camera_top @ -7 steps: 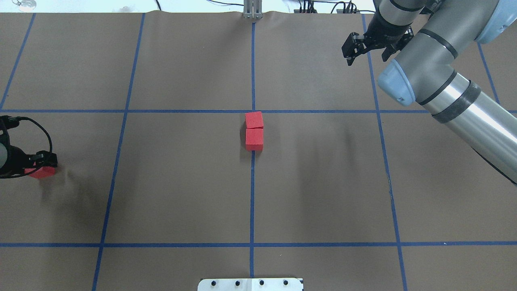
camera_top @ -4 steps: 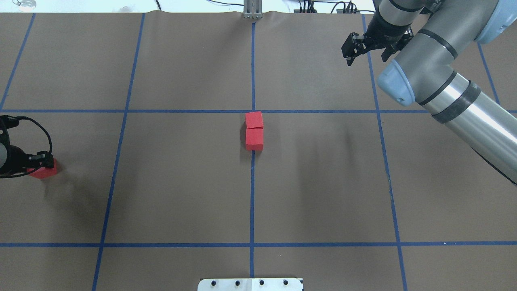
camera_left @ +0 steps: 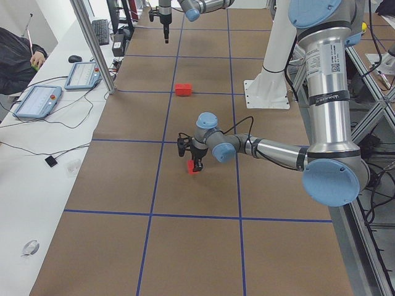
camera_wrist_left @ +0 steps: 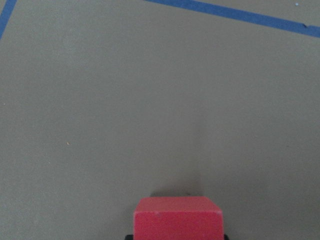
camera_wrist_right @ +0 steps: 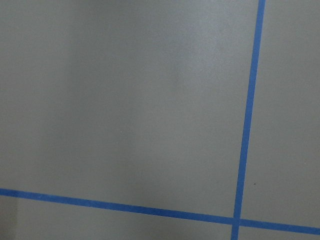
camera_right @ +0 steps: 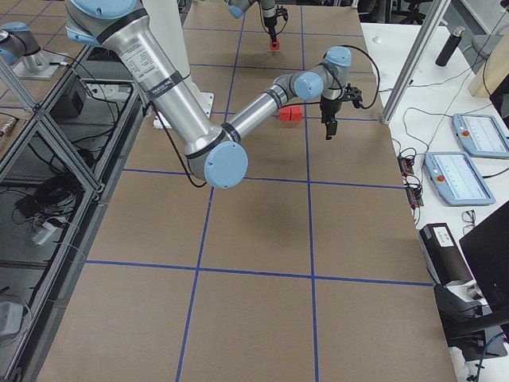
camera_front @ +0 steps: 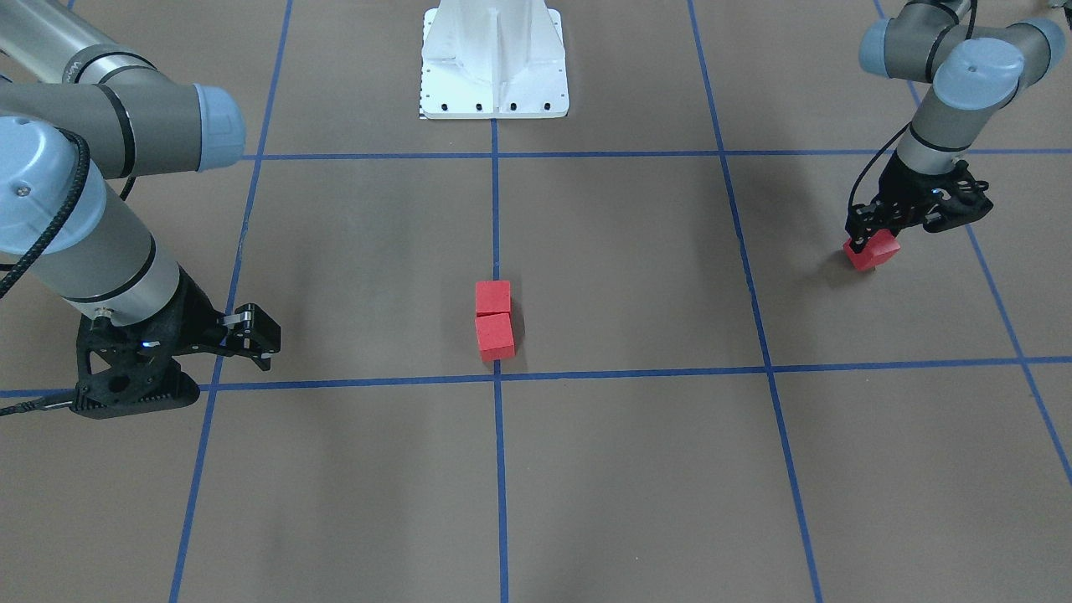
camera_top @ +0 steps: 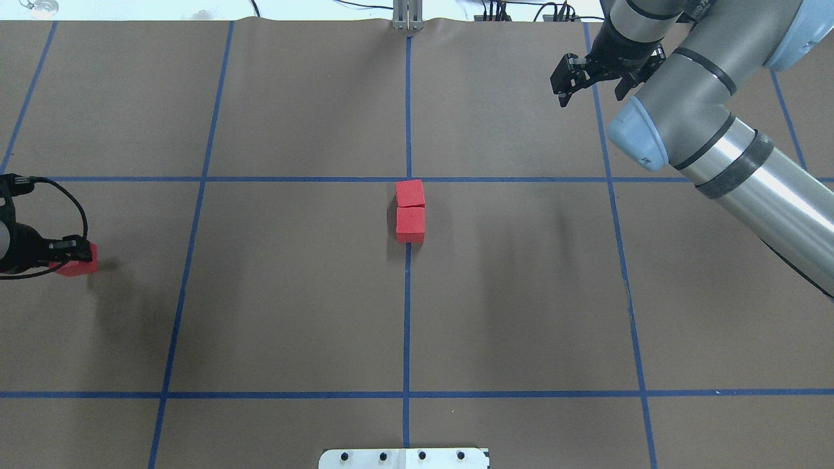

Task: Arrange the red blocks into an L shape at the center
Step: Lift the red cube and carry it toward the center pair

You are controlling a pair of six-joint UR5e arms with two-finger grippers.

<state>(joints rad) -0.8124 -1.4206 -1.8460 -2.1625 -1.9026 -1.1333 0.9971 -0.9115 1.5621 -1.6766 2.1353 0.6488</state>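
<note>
Two red blocks (camera_top: pixel 410 193) (camera_top: pixel 410 225) lie touching in a short column on the middle tape line, just on my side of the center crossing (camera_top: pixel 408 179); they also show in the front view (camera_front: pixel 493 318). My left gripper (camera_top: pixel 68 255) is shut on the third red block (camera_top: pixel 79 266) at the far left and holds it just above the paper; the front view shows this gripper (camera_front: pixel 875 237) and block (camera_front: pixel 873 252). The left wrist view shows that block (camera_wrist_left: pixel 177 218) at its bottom edge. My right gripper (camera_top: pixel 596 81) is open and empty at the far right.
The white robot base plate (camera_top: pixel 404 458) sits at the near edge. A metal post (camera_top: pixel 408 16) stands at the far edge on the middle line. My right arm's elbow (camera_top: pixel 704 124) hangs over the right squares. Blue tape lines grid the brown paper.
My left gripper has lifted the red block a little and carried it slightly forward and inward. The right gripper has not moved. The two centre blocks have not moved.
</note>
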